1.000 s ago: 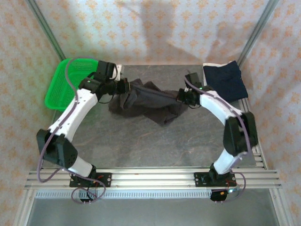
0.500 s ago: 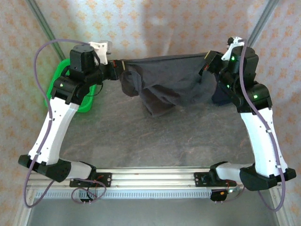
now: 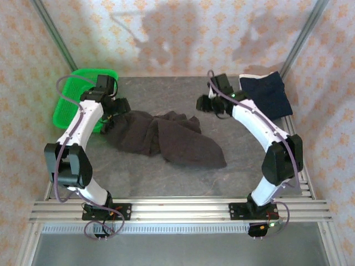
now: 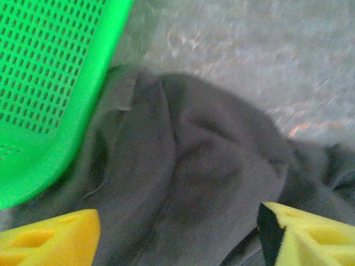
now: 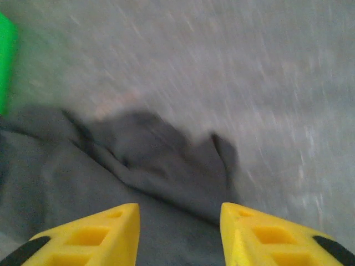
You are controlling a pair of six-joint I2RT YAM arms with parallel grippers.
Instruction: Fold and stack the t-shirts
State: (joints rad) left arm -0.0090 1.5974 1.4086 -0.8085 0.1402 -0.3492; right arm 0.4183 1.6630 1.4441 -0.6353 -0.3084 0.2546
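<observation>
The dark charcoal t-shirt (image 3: 166, 138) lies crumpled across the middle of the table, with nothing gripping it. My left gripper (image 3: 115, 112) hovers open over the shirt's left end, beside the basket. In the left wrist view, its yellow fingertips (image 4: 50, 241) stand wide apart above the cloth (image 4: 194, 177). My right gripper (image 3: 203, 104) is open just past the shirt's far right edge, and the cloth (image 5: 161, 166) lies below its gap (image 5: 180, 233). The navy t-shirt (image 3: 265, 94) sits folded at the back right. A thin white edge (image 3: 252, 76) shows behind it.
A green mesh basket (image 3: 72, 105) stands at the back left, with its rim (image 4: 44, 83) touching the charcoal shirt's end. Bare grey table (image 3: 166, 177) stretches along the near side. Aluminium rails run along the front edge.
Half a second ago both grippers held the charcoal shirt stretched in the air. Both have since come down and opened, and the shirt has dropped onto the table.
</observation>
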